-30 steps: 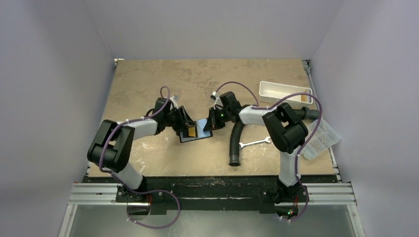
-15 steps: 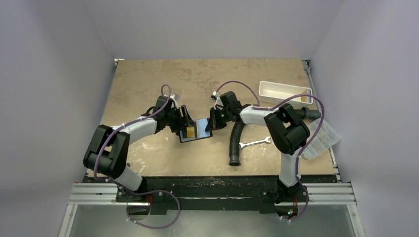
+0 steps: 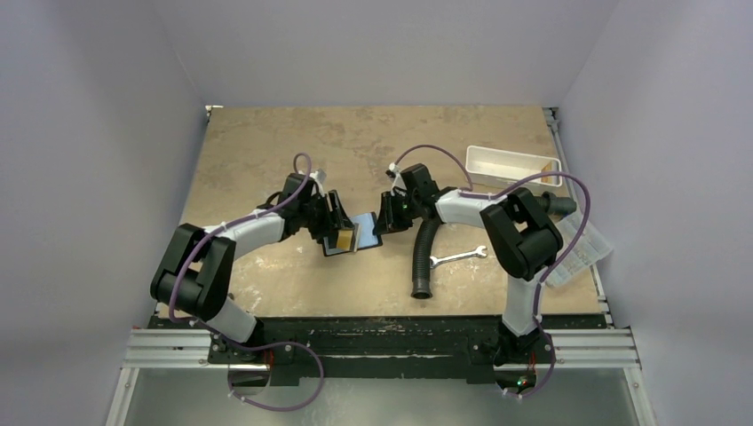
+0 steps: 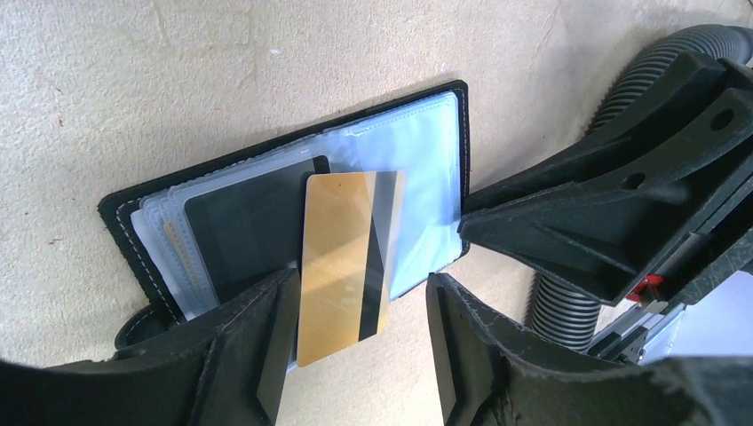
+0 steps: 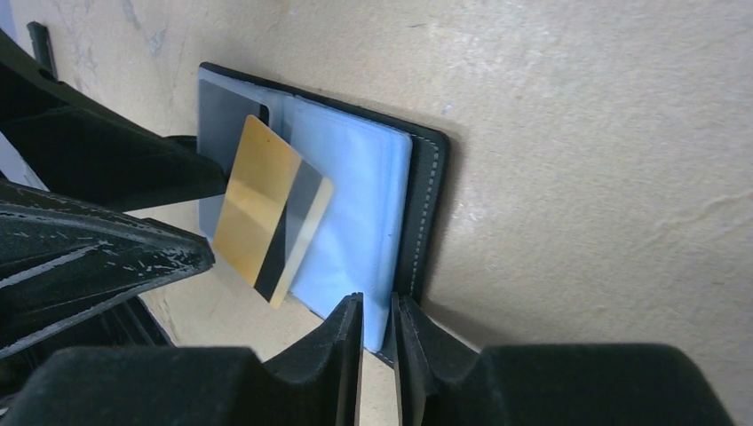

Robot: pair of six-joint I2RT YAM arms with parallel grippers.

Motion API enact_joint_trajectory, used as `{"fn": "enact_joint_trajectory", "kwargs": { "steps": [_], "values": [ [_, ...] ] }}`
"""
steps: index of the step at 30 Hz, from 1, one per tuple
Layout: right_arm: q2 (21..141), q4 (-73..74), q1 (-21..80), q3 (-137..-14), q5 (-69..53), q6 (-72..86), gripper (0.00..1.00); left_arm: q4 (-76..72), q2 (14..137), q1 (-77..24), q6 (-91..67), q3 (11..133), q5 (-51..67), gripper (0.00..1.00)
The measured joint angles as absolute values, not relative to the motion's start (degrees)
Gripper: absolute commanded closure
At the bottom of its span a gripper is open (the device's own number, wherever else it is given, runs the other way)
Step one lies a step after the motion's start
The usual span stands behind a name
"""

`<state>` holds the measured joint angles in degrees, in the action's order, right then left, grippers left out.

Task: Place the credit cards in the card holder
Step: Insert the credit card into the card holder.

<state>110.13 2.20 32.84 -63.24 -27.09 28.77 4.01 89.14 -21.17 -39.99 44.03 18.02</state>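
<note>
**Gold card lies loose on the open card holder; left jaws spread, right jaws at the holder's edge**

Against the frame a second earlier, you have the left arm's elbow lower and further out to the left, and the right arm's elbow nearer the table's right side. Holder and card keep the same spot at mid-table.

The card holder (image 4: 426,177) lies open and flat on the mottled tan table (image 3: 266,151). It has a black stitched cover and glossy clear plastic sleeves. A dark card (image 4: 249,231) with rounded corners shows inside the left sleeve. The gold card (image 4: 342,266), thin and shiny with a black stripe down one side, rests on top of the sleeves. It is slightly askew and overhangs the holder's edge on the left gripper's side.

Your left gripper (image 4: 360,284) is released. Its matte black fingers (image 4: 257,346) stand either side of the card's overhanging end, one just beside the card's long edge, the other apart from it.

Your right gripper (image 5: 377,302) shows only a narrow slit between its jaws. The holder's opposite edge sits at that slit, and whether it is pinched you cannot tell.

The two grippers face each other closely across the holder. A black ribbed hose (image 3: 424,253) lies just beside the right gripper, with a silver wrench (image 3: 457,257) near it. The white tray (image 3: 511,160) and clear compartment box (image 3: 582,244) sit well away from the grippers, by the right edge.
</note>
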Motion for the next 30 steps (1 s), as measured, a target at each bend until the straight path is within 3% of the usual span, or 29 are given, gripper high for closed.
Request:
{"fn": "enact_joint_trajectory", "kwargs": {
  "steps": [6, 9, 11, 17, 24, 30],
  "values": [
    [110.1, 2.3, 32.1, -62.9, -27.1, 28.2, 0.66, 4.5, 89.7, -21.2, -39.9, 44.6, 18.0, 0.42],
    [109.6, 2.0, 32.2, -62.2, -27.2, 27.9, 0.53, 5.1, 89.7, -21.2, -39.8, 44.9, 17.8, 0.41],
    [107.9, 1.8, 32.6, -60.8, -27.3, 27.8, 0.5, 5.9, 89.6, -21.2, -39.5, 45.2, 17.3, 0.41],
    [102.4, 1.3, 37.1, -58.9, -26.4, 27.1, 0.49, 10.0, 88.7, -20.4, -37.8, 45.9, 16.0, 0.51],
    [102.1, -2.1, 43.2, -58.3, -27.1, 29.0, 0.71, 12.2, 88.5, -18.4, -36.6, 45.9, 16.8, 0.6],
    [105.0, -7.6, 43.4, -57.4, -29.3, 34.3, 0.78, 12.3, 88.5, -18.4, -36.2, 45.8, 17.8, 0.65]
  ]
}}
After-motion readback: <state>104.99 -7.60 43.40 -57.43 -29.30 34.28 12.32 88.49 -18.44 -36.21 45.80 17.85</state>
